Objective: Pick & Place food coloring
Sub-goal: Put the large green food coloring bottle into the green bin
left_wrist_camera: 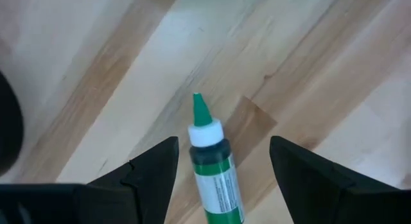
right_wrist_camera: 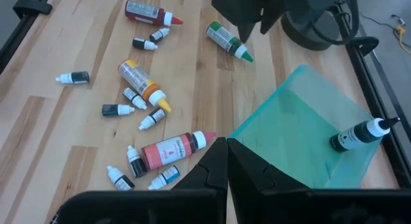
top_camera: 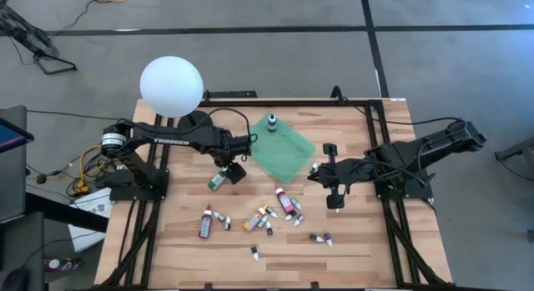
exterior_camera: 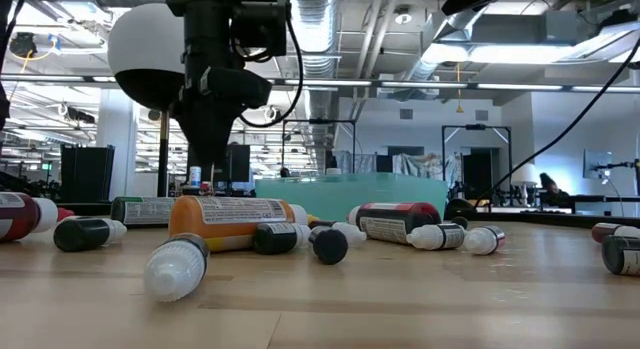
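Scattered bottles (top_camera: 267, 218) on wooden table (top_camera: 375, 249)

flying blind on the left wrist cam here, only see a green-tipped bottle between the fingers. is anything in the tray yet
Observer: Yes, one dark bottle with a white cap stands upright in the green tray, near its far corner.
Operator: where's my bottle relative to the tray
Observer: The green-capped bottle lies on the table left of the tray, not in it, under the open left gripper.
Operator: what's the right arm doing
Observer: The right gripper is shut and empty, hanging just right of the tray.
Operator: how much is left to move
Observer: Over a dozen bottles lie scattered on the table in front of the tray, including a big pink one and an orange one.
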Motion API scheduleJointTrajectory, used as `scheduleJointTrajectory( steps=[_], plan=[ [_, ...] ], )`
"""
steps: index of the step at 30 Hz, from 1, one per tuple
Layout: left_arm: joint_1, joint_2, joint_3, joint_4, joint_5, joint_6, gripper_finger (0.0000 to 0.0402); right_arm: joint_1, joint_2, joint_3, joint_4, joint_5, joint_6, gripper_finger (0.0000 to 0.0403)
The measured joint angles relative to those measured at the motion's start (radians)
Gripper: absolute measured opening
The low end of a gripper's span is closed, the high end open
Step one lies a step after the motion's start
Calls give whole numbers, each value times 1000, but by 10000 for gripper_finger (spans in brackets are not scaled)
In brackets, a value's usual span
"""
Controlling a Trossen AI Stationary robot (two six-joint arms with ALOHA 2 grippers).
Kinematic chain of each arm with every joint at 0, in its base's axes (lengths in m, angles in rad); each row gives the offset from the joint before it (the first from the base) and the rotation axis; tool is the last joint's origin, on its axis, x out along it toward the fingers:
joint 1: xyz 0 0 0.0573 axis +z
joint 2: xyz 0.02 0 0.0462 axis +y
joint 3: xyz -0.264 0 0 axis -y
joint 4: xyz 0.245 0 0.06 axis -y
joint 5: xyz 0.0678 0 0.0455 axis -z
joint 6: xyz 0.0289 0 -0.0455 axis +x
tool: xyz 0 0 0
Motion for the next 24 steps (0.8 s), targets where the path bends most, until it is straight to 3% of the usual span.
scheduleJointTrajectory(
  steps=[8, 15, 24],
  plan=[
    [1, 0, -5, -18, 7, -2, 241, 0, 0, 0, 0, -2, 7, 0],
    [1, 1, -96, -10, 67, -70, 241, 1, 0, 0, 0, -3, 19, 0],
    [2, 1, -152, 79, 70, -103, 241, 1, 0, 0, 0, -3, 19, 0]
  ],
)
